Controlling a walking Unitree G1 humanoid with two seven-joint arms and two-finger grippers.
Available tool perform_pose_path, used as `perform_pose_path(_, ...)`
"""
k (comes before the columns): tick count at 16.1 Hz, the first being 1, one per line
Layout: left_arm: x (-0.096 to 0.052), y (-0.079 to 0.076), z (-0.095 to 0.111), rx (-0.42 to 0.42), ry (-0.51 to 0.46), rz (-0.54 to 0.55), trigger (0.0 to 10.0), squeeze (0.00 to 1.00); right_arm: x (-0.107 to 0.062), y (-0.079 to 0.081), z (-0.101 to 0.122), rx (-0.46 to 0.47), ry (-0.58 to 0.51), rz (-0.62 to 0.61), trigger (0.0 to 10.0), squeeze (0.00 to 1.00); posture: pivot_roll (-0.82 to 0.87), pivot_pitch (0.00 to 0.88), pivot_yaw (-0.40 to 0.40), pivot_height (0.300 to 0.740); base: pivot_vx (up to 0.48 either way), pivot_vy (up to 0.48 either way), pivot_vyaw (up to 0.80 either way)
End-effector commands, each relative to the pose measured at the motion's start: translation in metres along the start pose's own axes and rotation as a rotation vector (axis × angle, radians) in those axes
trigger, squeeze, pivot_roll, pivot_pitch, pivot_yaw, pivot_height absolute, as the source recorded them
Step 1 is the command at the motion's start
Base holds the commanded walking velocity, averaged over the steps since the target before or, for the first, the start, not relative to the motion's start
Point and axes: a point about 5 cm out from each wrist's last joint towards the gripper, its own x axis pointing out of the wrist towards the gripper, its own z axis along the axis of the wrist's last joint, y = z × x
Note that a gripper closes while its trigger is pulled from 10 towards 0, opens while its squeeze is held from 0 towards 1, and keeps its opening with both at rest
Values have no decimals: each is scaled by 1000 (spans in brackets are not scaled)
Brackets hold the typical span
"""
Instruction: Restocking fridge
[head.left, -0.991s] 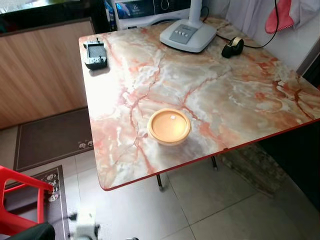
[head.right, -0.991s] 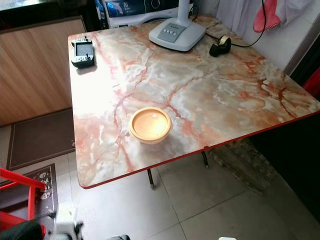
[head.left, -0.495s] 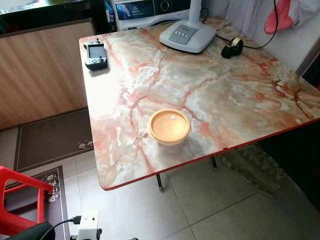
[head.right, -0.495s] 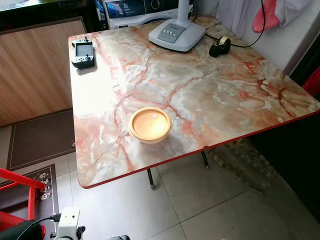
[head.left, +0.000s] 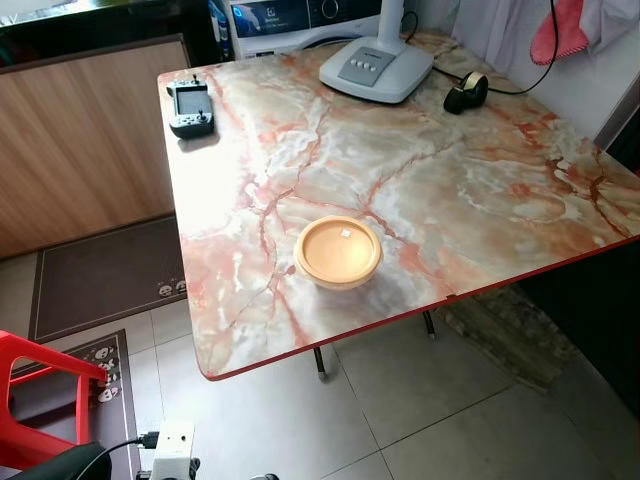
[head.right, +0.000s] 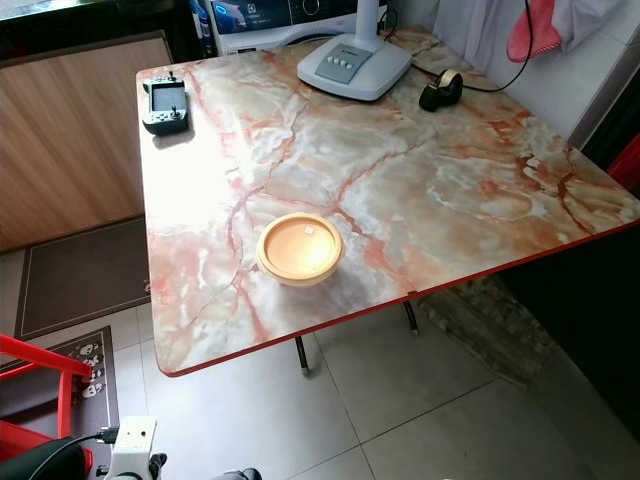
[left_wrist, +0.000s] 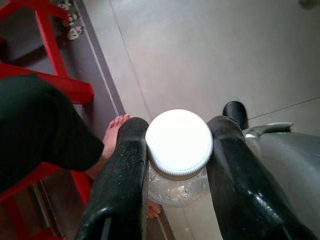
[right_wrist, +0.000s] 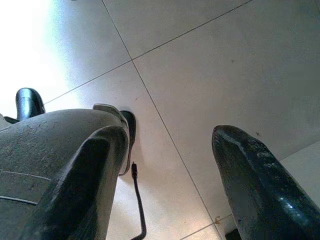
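The left gripper (left_wrist: 175, 150) hung low over the floor, fingers (left_wrist: 122, 175) clenched on a clear jar (left_wrist: 178, 142) below its white lid: rigid, likely slippery. The right gripper (right_wrist: 167, 175) was released. A lidded bowl (head.left: 338, 252) sat near the surface's (head.left: 480, 190) front edge.

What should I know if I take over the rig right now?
Left gripper: shut on a clear plastic jar with a white screw lid, hanging low over the grey tiled floor; a person's bare foot is close beside it.
Right gripper: open and empty, pointing down at the floor.
Ahead: a marble-patterned table with a red edge; a round lidded orange container sits near its front edge.
Done: the jar is in hand.
Left: carry the jar to the fridge and stock it; the container hasn't been picked up yet.
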Motion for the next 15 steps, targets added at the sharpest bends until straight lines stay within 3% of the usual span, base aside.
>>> perform_pose_path(1, -2, -4, -10, 6, 42, -32, 10000, 0, -3, -3, -6, 6, 18, -10, 10000, 0, 121, 173, -21, 740, 0, 0, 0)
perform_pose_path(5, -1, -5, -7, 39, 33, -44, 10000, 0, -2, -3, -6, 5, 29, -8, 10000, 0, 117, 172, -23, 740, 0, 0, 0)
perform_pose_path(7, -1, -5, -5, 90, 26, -51, 10000, 0, -2, -3, -6, -5, 40, 4, 10000, 0, 120, 171, -23, 740, 0, -403, -756)
perform_pose_path(8, -1, -4, -5, 69, 31, -43, 10000, 0, -1, -3, -5, -14, 40, 9, 10000, 0, 120, 170, -23, 740, 0, -461, -788)
perform_pose_path(15, -2, -12, -7, 99, 35, -87, 10000, 0, -1, -3, -5, -28, 52, 19, 10000, 0, 130, 162, -26, 740, 0, 0, -788)
